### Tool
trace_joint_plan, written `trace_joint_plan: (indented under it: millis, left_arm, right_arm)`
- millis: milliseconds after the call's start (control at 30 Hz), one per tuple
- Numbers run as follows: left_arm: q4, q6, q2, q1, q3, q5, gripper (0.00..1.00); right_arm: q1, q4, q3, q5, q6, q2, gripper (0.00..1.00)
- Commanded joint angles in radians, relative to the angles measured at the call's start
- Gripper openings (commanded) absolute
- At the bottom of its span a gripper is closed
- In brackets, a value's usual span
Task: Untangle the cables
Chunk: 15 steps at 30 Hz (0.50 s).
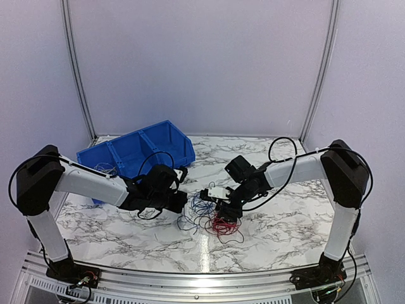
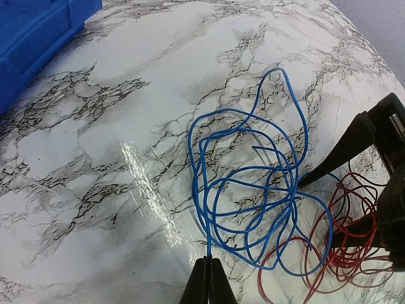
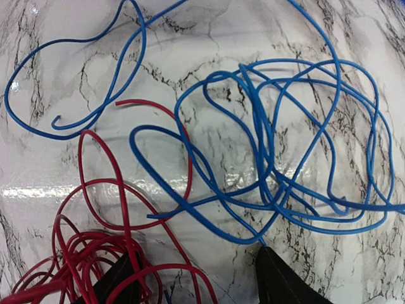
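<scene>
The cables lie in a loose tangle on the marble table (image 1: 126, 228). The blue cable (image 2: 253, 190) spreads in several loops, and the red cable (image 3: 82, 253) is bunched beside it. My left gripper (image 2: 208, 259) is shut on one strand of the blue cable at the tangle's left edge (image 1: 183, 201). My right gripper (image 3: 199, 278) stands open over the red bundle (image 1: 224, 223). Red loops cross its left finger (image 3: 117, 282), and a blue strand touches the tip of its right finger (image 3: 281, 275). In the left wrist view, the right gripper's dark fingers (image 2: 354, 145) show at the right.
A blue bin (image 1: 136, 152) stands at the back left of the table, with a few thin wires near its left end. A thin dark-blue wire (image 3: 69, 82) loops apart from the main tangle. Thick black arm cords hang by both arms.
</scene>
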Motion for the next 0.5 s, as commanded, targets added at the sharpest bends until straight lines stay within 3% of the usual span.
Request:
trace_joint_plan:
  millis: [0,167,300,367,467]
  left_arm:
    - [0.001,-0.002,-0.128,-0.001,-0.044,-0.066,0.00]
    - [-0.019,0.029,-0.357,-0.008,-0.083,-0.158,0.00]
    - [-0.019,0.108,-0.558,-0.021,-0.067,-0.184,0.00]
    - [-0.059,0.167,-0.625,-0.042,-0.016,-0.219,0.00]
    - [-0.148,0.244,-0.675,-0.078,0.111,-0.246,0.00]
  right_arm:
    - [0.010,-0.019,0.028,0.009,-0.006,0.026,0.62]
    - [0.010,-0.025,0.031,0.019,-0.012,0.038,0.62]
    - [0.010,-0.034,0.043,0.016,-0.012,0.051,0.55]
    - [0.010,-0.044,0.050,0.013,-0.014,0.061,0.46]
    - [0.009,-0.062,0.062,0.007,-0.017,0.075,0.24]
